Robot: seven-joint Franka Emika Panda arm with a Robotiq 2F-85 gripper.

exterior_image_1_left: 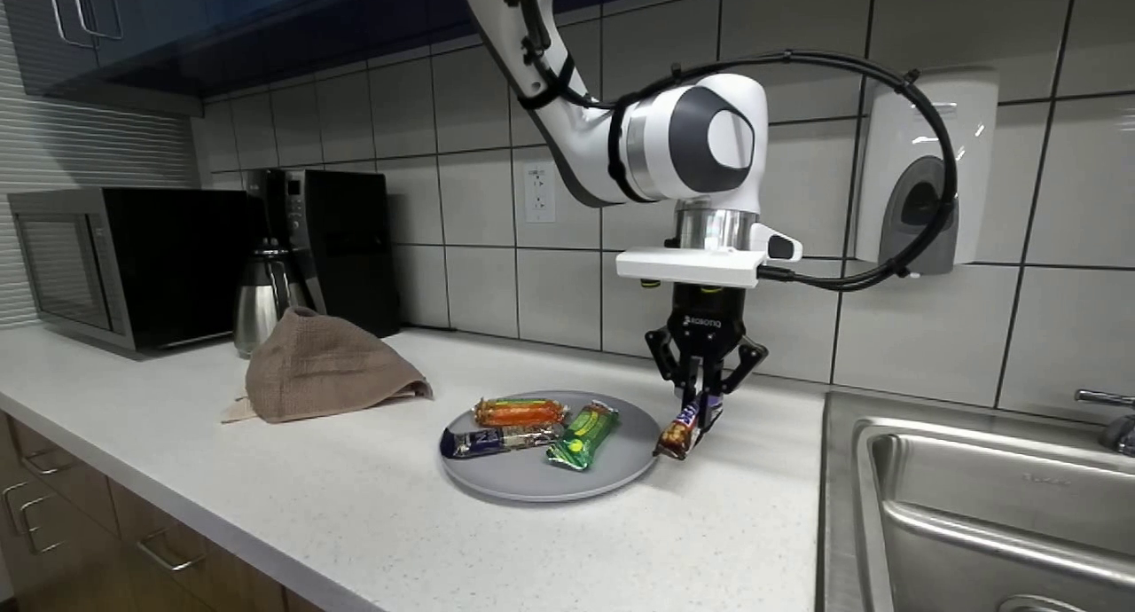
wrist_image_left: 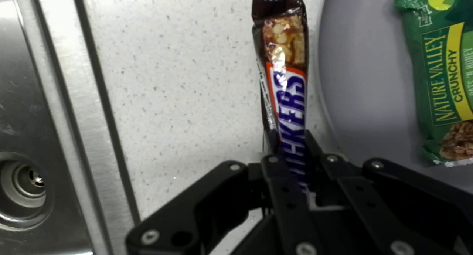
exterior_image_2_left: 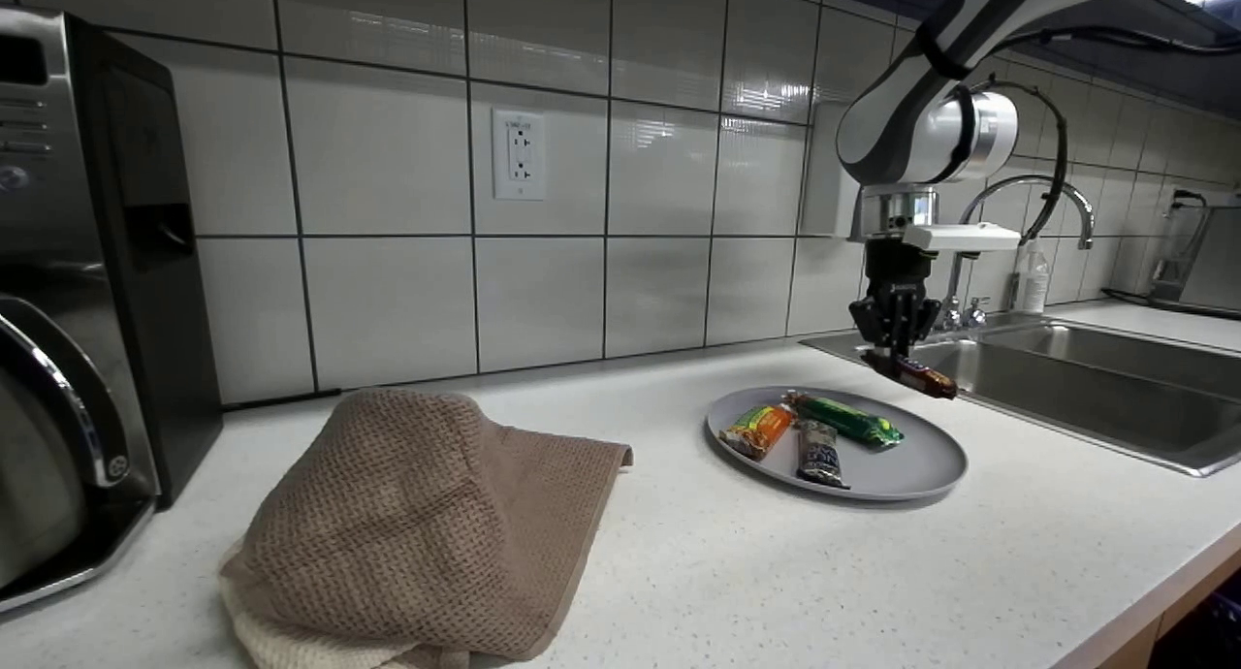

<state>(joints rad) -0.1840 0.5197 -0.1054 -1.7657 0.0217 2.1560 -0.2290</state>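
My gripper (wrist_image_left: 292, 141) is shut on a Snickers bar (wrist_image_left: 284, 85), gripping it toward one end; that end is hidden between the fingers. In both exterior views the bar (exterior_image_1_left: 679, 433) slants down out of the jaws, beside the grey plate (exterior_image_1_left: 541, 486), and appears raised off the counter (exterior_image_2_left: 926, 376). On the plate lie a green Nature Valley bar (exterior_image_1_left: 585, 436), an orange-wrapped bar (exterior_image_1_left: 519, 411) and a dark blue and silver bar (exterior_image_1_left: 501, 441). Only the green bar (wrist_image_left: 441, 74) and part of the plate (wrist_image_left: 362, 77) show in the wrist view.
A steel sink (exterior_image_1_left: 841, 523) is set into the counter on the gripper's far side from the plate. A brown towel (exterior_image_2_left: 407, 524) lies heaped on the counter. Behind it stand a steel carafe (exterior_image_1_left: 257, 306), a black coffee machine (exterior_image_1_left: 346, 248) and a microwave (exterior_image_1_left: 173, 257). A dispenser (exterior_image_1_left: 931, 168) hangs on the tiled wall.
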